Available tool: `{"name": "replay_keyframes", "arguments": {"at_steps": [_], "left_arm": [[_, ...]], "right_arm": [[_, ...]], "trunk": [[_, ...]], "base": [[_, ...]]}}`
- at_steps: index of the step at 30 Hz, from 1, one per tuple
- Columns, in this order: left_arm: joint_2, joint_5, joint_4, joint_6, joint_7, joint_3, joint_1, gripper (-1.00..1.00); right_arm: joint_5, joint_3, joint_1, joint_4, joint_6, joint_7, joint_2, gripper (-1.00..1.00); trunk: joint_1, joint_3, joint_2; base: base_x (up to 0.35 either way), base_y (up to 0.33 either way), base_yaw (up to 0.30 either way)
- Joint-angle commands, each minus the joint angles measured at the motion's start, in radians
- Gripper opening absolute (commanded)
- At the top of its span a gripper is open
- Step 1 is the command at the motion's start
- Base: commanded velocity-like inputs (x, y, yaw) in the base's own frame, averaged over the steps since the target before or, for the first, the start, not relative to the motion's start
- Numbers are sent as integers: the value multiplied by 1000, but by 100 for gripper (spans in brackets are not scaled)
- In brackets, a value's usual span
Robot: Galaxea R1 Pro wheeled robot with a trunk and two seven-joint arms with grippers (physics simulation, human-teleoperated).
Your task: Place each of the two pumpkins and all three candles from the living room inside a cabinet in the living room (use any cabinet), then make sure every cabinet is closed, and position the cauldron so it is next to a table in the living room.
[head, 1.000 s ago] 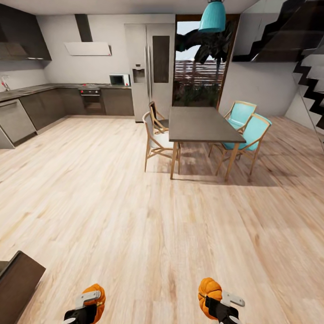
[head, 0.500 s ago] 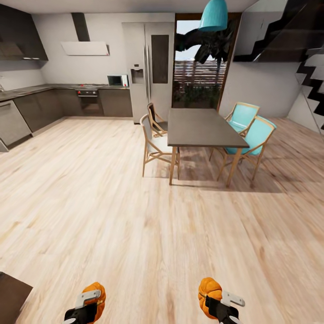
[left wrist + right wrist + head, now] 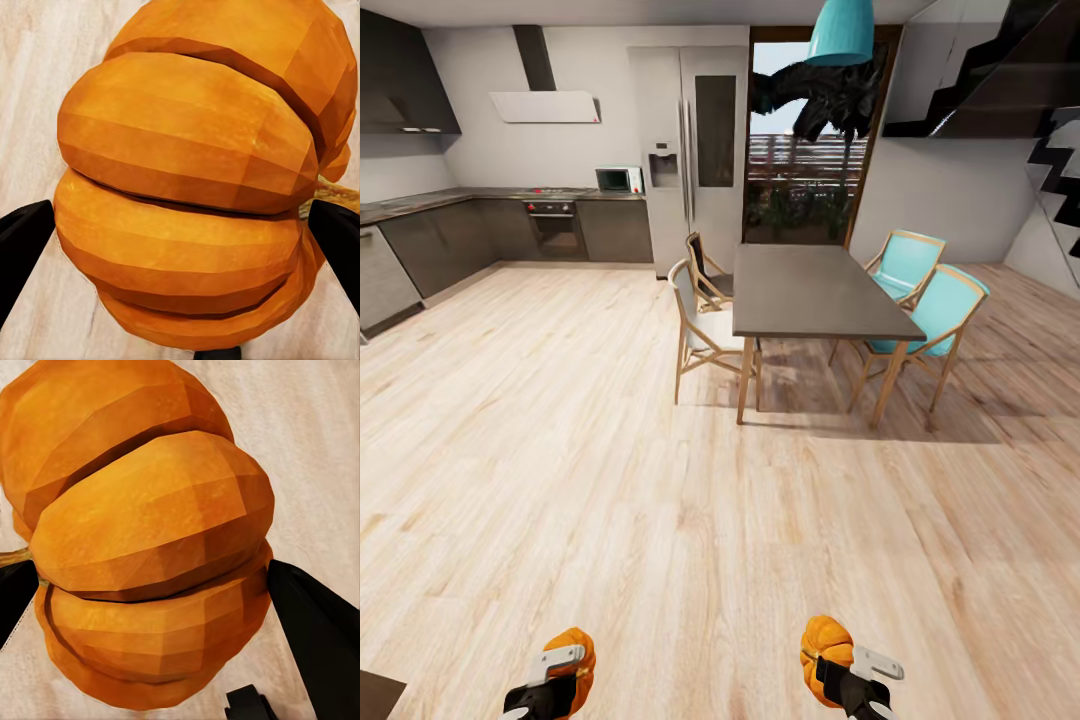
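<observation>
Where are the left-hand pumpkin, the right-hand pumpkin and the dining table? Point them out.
Left pumpkin point(image 3: 187, 202): left wrist view, ribbed side.
Right pumpkin point(image 3: 150, 547): right wrist view, ribbed side.
Dining table point(image 3: 815, 290): head view, grey top.

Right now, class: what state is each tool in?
Left tool: shut on the left pumpkin.
Right tool: shut on the right pumpkin.

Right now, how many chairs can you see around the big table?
4. Two blue chairs, one nearer and one farther, stand on the dining table's right side. A white-seated chair and a darker one behind it stand on its left. The table may hide others.
</observation>
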Motion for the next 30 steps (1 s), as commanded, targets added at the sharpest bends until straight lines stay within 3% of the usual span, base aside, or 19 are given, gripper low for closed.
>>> {"name": "replay_keyframes", "arguments": {"at_steps": [1,9,30], "left_arm": [[0,4,-1,-1,5,-9,-1,-100],[1,6,-1,-2,5,-9,0,-100],[0,6,-1,-2,5,-9,0,-100]], "right_arm": [[-7,9,-1,0,-4,-5,0,-100],[-7,9,-1,0,-3,-5,0,-100],[-5,12,-1,1,-1,-5,0,-100]], "trunk": [[1,-1,0],[1,-1,0],[1,-1,0]], "base": [[279,-63,27],[189,-134,206],[3,-3,289]]}}
